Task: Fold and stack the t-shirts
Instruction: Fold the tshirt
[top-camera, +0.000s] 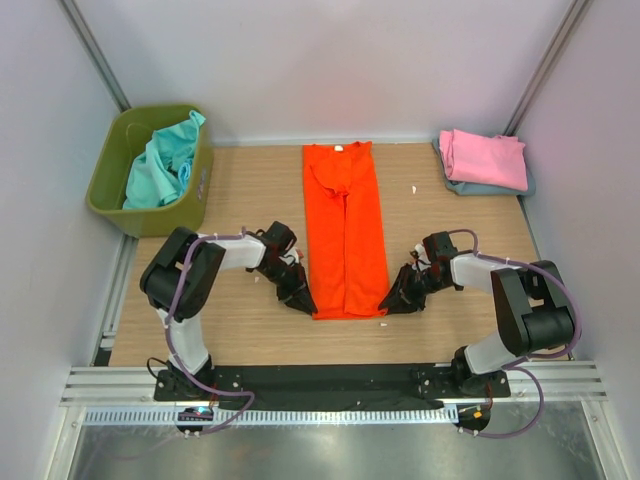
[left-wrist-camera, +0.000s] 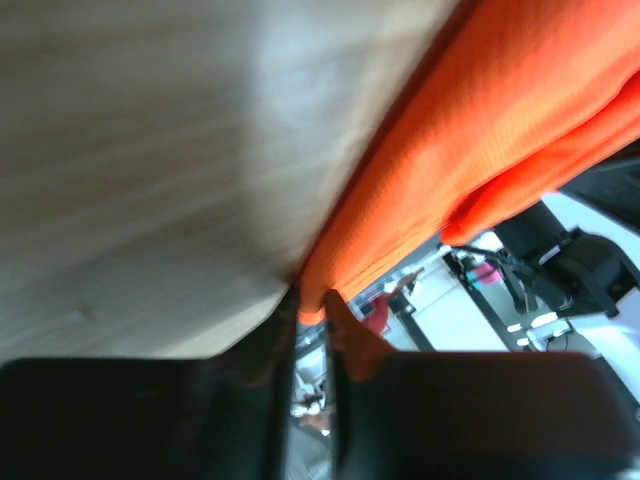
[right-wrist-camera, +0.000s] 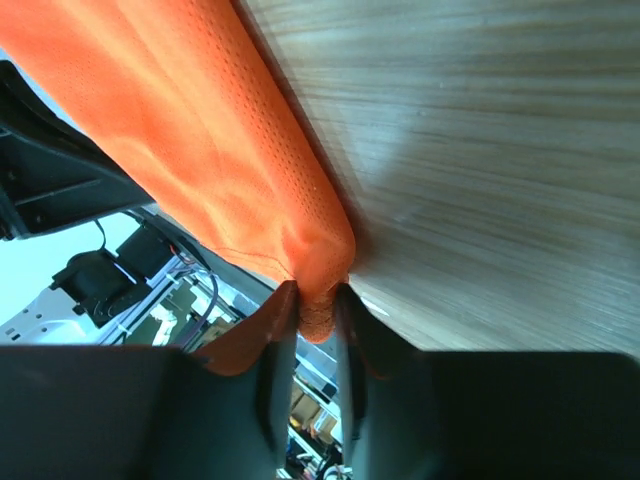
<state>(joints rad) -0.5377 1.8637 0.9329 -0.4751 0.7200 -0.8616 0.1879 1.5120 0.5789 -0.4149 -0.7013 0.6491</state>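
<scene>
A bright orange t-shirt (top-camera: 345, 230) lies folded into a long narrow strip down the middle of the table, collar at the far end. My left gripper (top-camera: 300, 300) is low at its near left corner. In the left wrist view that gripper (left-wrist-camera: 310, 300) pinches the orange hem (left-wrist-camera: 480, 130) between its fingertips. My right gripper (top-camera: 392, 303) is at the near right corner, and in the right wrist view it (right-wrist-camera: 318, 300) is closing on a bunched fold of the orange cloth (right-wrist-camera: 200, 120). A folded pink t-shirt (top-camera: 485, 157) lies on a grey-blue one (top-camera: 490, 187) at the far right.
An olive-green bin (top-camera: 105, 185) at the far left holds crumpled teal t-shirts (top-camera: 165, 165). White walls close in the table on three sides. A small white scrap (top-camera: 414, 188) lies on the wood right of the orange shirt.
</scene>
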